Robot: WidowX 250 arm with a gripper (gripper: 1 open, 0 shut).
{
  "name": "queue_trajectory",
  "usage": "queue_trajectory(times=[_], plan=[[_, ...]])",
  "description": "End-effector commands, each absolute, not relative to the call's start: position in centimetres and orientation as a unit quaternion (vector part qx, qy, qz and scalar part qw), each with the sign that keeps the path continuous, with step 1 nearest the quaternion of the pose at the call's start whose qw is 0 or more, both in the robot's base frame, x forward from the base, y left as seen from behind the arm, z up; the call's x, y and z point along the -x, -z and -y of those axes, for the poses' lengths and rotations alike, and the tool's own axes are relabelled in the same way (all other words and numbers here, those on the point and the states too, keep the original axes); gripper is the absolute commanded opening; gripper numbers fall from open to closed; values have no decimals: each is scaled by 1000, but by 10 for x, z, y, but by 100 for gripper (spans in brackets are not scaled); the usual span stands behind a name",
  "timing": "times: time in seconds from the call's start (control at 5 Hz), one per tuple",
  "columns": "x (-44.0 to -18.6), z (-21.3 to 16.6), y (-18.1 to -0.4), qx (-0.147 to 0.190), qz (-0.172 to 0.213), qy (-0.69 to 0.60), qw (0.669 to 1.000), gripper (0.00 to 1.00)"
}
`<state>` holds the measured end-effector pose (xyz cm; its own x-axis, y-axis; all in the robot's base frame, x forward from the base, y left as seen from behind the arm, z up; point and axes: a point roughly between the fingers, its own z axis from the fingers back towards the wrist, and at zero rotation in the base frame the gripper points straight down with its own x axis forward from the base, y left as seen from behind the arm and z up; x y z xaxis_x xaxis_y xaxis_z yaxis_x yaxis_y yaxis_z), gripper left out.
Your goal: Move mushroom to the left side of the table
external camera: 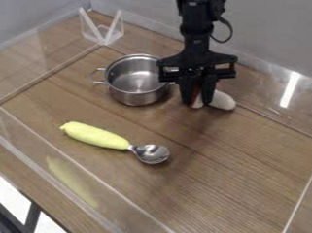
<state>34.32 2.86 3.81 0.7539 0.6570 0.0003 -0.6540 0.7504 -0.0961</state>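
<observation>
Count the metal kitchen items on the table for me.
2: a steel pot beside the gripper, and a yellow-handled spoon nearer the camera. Nothing else metal shows.

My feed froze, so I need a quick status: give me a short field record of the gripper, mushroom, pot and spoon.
gripper: pointing down, jaws closed in around the mushroom
mushroom: on the table, lying right of the pot, mostly hidden; cream stem showing
pot: upright, left of the gripper
spoon: flat near the front, yellow handle pointing left
</observation>
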Motion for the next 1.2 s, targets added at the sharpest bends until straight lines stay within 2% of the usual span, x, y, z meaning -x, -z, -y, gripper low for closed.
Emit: queue_trajectory(times=[0.0,0.4,0.8,1.0], plan=[[-343,-41,-53,47,34,-334,941,0],[-337,-78,-81,64,39,-323,943,0],[-327,-128,-113,96,45,-359,927,0],[-322,-128,-111,99,51,-385,916,0]])
